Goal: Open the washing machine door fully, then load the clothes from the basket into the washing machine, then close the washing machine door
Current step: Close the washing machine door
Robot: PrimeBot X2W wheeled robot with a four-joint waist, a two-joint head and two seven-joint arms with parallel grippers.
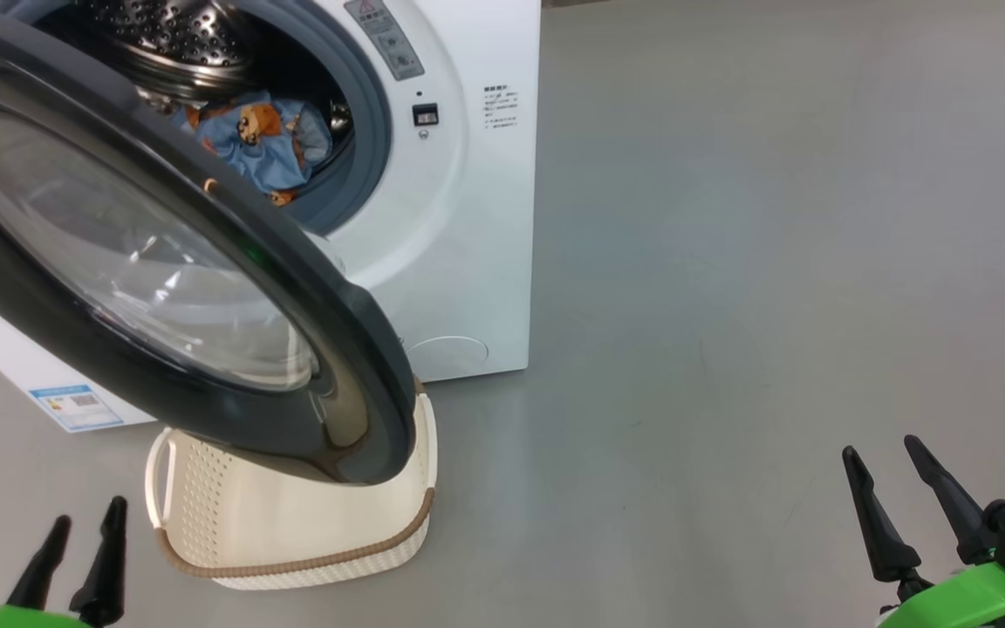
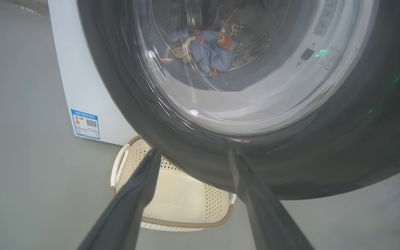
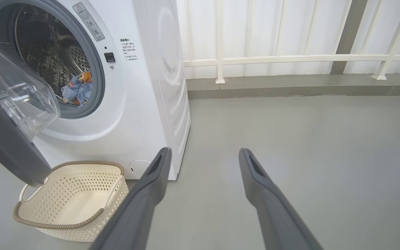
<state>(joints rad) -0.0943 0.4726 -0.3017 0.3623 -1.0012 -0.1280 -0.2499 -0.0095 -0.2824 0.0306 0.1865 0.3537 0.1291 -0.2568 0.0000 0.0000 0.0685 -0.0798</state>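
Blue cartoon-print clothes glimpsed in the white front-loading washing machine, partly screened by its black-rimmed round glass door, swung open just beyond the spread fingers of the left gripper. Cream perforated basket half hidden under that door. Right gripper likewise parted, empty, well aside.

door: I see it partly open, black rim, clear bowl, overhanging the basket.
clothes: blue printed bundle inside the drum.
basket: cream, empty, on the floor just before the washer.
washer: white, mouth uncovered.

blue QR-code label on washing machine, print too small to read, front lettering illegible
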